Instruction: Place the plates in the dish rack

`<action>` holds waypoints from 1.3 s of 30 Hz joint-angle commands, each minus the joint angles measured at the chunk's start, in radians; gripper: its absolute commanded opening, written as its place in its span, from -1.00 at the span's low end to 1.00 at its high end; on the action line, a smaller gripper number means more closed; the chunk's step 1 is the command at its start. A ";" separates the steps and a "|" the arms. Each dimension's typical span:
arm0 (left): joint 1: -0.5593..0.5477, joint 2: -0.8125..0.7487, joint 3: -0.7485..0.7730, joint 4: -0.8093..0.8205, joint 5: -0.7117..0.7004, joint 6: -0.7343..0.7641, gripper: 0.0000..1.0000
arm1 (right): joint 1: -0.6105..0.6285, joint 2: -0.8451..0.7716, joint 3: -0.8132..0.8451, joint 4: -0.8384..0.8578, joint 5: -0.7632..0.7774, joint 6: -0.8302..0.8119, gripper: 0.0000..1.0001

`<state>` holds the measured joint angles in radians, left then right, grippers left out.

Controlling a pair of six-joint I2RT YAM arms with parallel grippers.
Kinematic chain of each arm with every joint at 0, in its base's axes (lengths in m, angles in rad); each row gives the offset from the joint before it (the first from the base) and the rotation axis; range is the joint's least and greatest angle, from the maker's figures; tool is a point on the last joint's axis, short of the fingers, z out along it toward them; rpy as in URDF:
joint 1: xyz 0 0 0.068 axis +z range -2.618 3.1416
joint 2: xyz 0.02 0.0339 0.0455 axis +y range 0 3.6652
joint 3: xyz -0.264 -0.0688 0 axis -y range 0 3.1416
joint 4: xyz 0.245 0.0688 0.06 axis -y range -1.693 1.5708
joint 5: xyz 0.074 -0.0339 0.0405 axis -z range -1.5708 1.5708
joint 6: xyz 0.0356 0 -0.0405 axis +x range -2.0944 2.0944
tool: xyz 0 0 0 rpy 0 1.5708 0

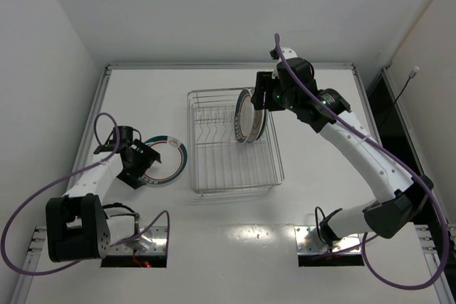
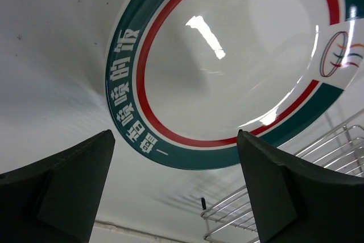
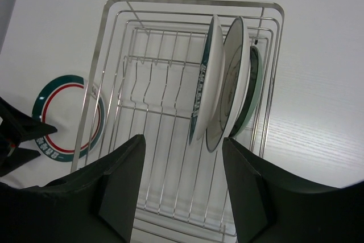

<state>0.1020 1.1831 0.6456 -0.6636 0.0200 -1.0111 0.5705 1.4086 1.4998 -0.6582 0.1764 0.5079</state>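
Note:
The silver wire dish rack point(image 1: 228, 170) stands mid-table. Three plates stand upright in its far right part: a green-red rimmed one point(image 3: 206, 78), a white one with a faint motif point(image 3: 230, 83) and a small teal one point(image 3: 254, 86). They show as a stack on edge in the top view point(image 1: 248, 116). The second green-red rimmed plate point(image 1: 169, 160) lies flat on the table left of the rack. My left gripper point(image 1: 147, 164) is open and empty, low at that plate's near left edge point(image 2: 227, 66). My right gripper point(image 1: 263, 99) is open and empty above the rack's far right end point(image 3: 153, 83).
White walls close the table at the back and sides. The rack's corner wires point(image 2: 318, 157) show just past the flat plate. The left gripper's fingers point(image 3: 17, 135) show beside the flat plate point(image 3: 62, 115) in the right wrist view.

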 commanded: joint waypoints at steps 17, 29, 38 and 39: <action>0.040 0.185 -0.078 0.275 0.127 -0.024 -0.04 | -0.006 -0.020 -0.001 0.040 -0.011 0.001 0.07; 0.160 0.306 0.227 0.116 0.031 0.101 -1.00 | -0.043 -0.049 -0.039 0.029 -0.034 0.001 0.07; 0.223 0.064 0.440 0.174 0.294 0.189 -1.00 | -0.121 -0.129 -0.267 0.384 -0.408 0.090 0.40; 0.223 0.047 0.440 0.214 0.332 0.180 -1.00 | -0.138 -0.138 -0.292 0.437 -0.498 0.139 0.43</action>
<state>0.3260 1.3262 1.0309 -0.5404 0.1665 -0.8562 0.4648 1.3220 1.2812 -0.4641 -0.0826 0.5507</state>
